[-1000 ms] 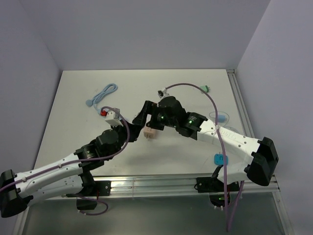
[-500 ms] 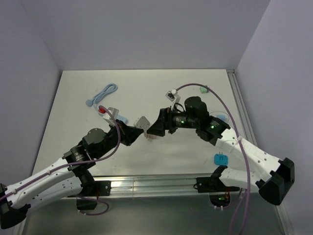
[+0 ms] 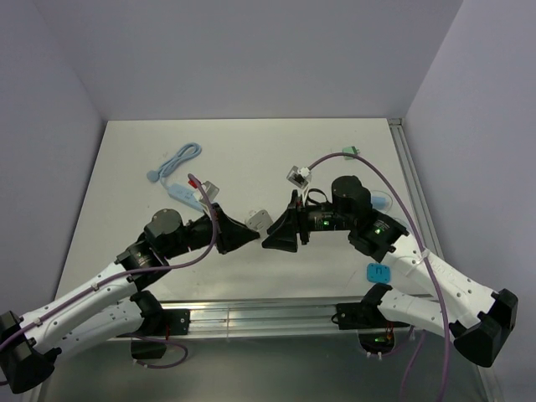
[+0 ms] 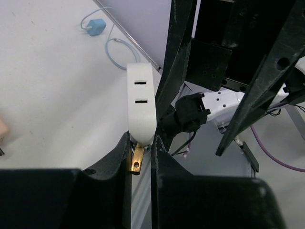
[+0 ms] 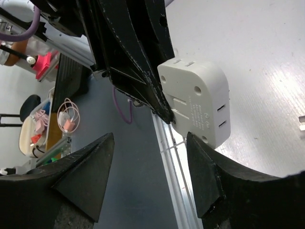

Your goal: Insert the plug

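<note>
Top external view: the left arm is reaching from the near-left corner up towards the middle of the table, with its forearm lying low and angled to the right. The left gripper is pinching the white plug adapter and holding it up off the surface. The right arm is coming in from the near-right corner. Its elbow is bending out past the table's near-right corner and its wrist is turning back to the left. The right gripper is pointing at the left one, tip close to tip, with the adapter between them.

Left wrist view: the left fingers are closing tightly on the adapter's lower end, where a brass prong is sticking down between them. The adapter is standing upright with two slots facing the camera. The right gripper's fingers are slanting down just behind it and spreading wide. A blue plug with a thin cable is lying on the table beyond.

Right wrist view: the right gripper is gaping open and gripping nothing. The adapter is hanging just past its fingertips, off to one finger's side, clamped by the left fingers.
</note>
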`<state>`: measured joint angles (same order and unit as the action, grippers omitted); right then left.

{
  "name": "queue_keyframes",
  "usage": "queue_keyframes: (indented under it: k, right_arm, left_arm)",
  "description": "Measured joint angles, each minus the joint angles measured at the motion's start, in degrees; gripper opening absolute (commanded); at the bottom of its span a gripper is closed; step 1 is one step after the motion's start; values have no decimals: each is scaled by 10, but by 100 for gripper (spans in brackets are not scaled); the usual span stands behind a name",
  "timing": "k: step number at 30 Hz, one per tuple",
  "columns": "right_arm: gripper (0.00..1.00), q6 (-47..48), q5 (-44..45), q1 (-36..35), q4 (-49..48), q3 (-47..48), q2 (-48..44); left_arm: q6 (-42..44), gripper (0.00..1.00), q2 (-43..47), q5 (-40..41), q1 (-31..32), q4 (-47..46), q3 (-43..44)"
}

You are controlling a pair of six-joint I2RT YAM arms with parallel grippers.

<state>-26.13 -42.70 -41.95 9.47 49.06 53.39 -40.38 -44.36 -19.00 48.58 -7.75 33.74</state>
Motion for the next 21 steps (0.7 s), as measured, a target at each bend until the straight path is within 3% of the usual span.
queue_keyframes:
  k: [21]
  right_arm:
    - [63, 5, 13, 31, 30, -18, -16]
  left_arm:
    - [-13, 0, 29, -53, -1, -18, 0]
